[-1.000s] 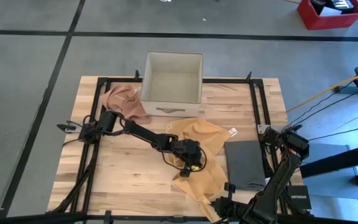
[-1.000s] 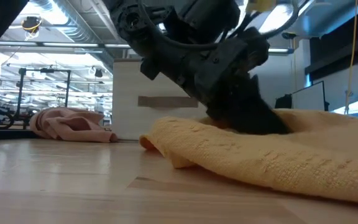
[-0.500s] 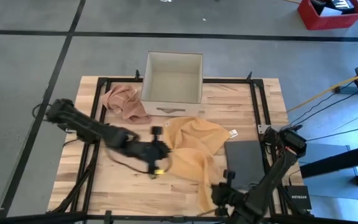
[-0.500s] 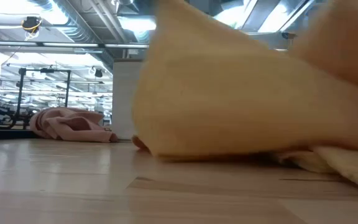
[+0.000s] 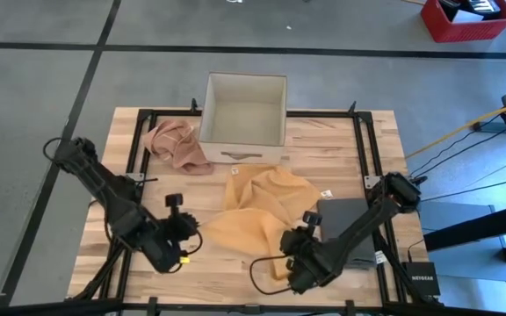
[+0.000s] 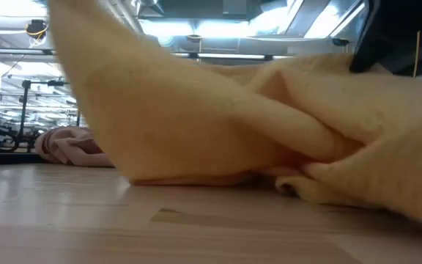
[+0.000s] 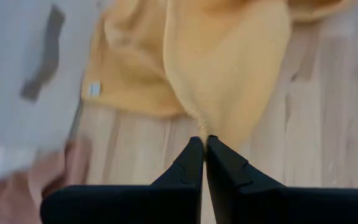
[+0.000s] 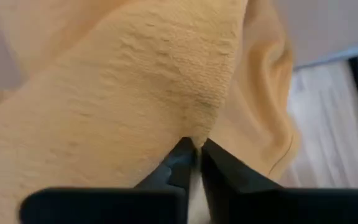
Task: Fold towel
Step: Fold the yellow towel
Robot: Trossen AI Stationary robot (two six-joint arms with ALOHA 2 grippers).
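The yellow towel (image 5: 262, 211) lies crumpled on the middle of the wooden table (image 5: 341, 140) and fills the low view (image 6: 255, 125). My left gripper (image 5: 191, 233) is at its left tip, shut on it. My right gripper (image 5: 290, 254) is at its near edge, also shut on the cloth. The towel's far part rests on the table in front of the box. My left gripper pinches a corner tip of the yellow towel (image 7: 204, 129) between its two fingers, slanting down from the table's left and near side. The cloth fans out from the tip and runs taut toward the rest of the towel. My right gripper pinches a bunched bit of the yellow towel's near edge (image 8: 196, 138) between its two fingers, slanting down from the near right. The cloth puckers at the fingertips; one layer or several, I cannot tell. The towel hangs down from the fingers.
An open white box (image 5: 244, 110) stands at the far middle. A crumpled pink towel (image 5: 176, 145) lies to its left. A folded grey cloth (image 5: 348, 230) lies on the right, under my right arm. Bare wood shows near the front left.
My left gripper has swung from the table's middle toward the left and near edge and risen, drawing a towel corner out to the left. My right gripper has moved from the near edge toward the far side. The towel's near part has left the near edge.
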